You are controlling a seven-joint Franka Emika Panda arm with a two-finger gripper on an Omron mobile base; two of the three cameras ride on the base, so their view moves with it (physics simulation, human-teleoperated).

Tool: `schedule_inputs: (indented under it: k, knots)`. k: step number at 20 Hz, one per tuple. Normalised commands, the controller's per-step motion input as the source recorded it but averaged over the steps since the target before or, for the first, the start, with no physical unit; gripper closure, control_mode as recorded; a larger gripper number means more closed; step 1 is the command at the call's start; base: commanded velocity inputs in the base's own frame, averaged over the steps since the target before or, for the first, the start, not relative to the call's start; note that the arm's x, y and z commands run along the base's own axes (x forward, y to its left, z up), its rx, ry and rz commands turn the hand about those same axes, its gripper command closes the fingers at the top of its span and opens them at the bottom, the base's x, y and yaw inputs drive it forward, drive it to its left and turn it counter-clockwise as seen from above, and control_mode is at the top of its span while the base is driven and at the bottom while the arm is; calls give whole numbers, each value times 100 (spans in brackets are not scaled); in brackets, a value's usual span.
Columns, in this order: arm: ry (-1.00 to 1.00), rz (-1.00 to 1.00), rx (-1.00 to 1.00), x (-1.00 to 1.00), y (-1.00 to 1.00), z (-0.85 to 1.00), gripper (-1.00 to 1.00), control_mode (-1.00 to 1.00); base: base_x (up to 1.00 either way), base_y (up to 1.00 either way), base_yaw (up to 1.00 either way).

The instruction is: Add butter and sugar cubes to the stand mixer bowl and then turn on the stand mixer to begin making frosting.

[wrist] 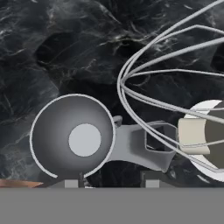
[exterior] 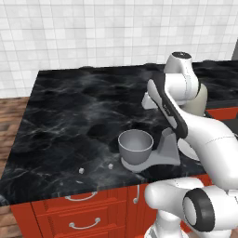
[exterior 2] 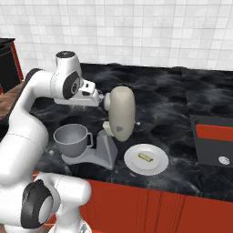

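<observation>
The grey stand mixer bowl (exterior: 135, 144) (exterior 2: 71, 137) (wrist: 72, 136) sits empty on the stand mixer's flat base (exterior: 155, 158). The stand mixer's beige head (exterior 2: 122, 113) is tilted up, and its wire whisk (wrist: 175, 100) shows large in the hand view. Two sugar cubes (exterior: 82, 170) (exterior: 110, 165) lie on the counter left of the bowl. The butter (exterior 2: 145, 157) rests on the white plate (exterior 2: 132, 160) right of the mixer. My gripper (wrist: 111, 183) hovers above the bowl and mixer base, looking down. It is open, with nothing between its fingertips (wrist: 72, 183).
Along the near side, the black marble counter (exterior: 74, 116) ends above red drawers (exterior: 79, 209). It drops off at the left to a wooden floor. At the right sits a dark sink with a drain. A white tiled wall runs behind.
</observation>
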Motion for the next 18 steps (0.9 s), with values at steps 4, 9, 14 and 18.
schedule_inputs:
  k: [4, 9, 14, 18]
  knots:
    - [0, 0, 0, -1, 0, 0, -100, -100, 0, 0, 0]
    - [1, 4, -4, -14, 31, -14, -100, -100, 0, 0, 0]
    - [0, 5, -18, -24, 82, -10, -100, -100, 0, 0, 0]
    - [0, 3, -21, -21, 91, -6, -100, -100, 0, 0, 0]
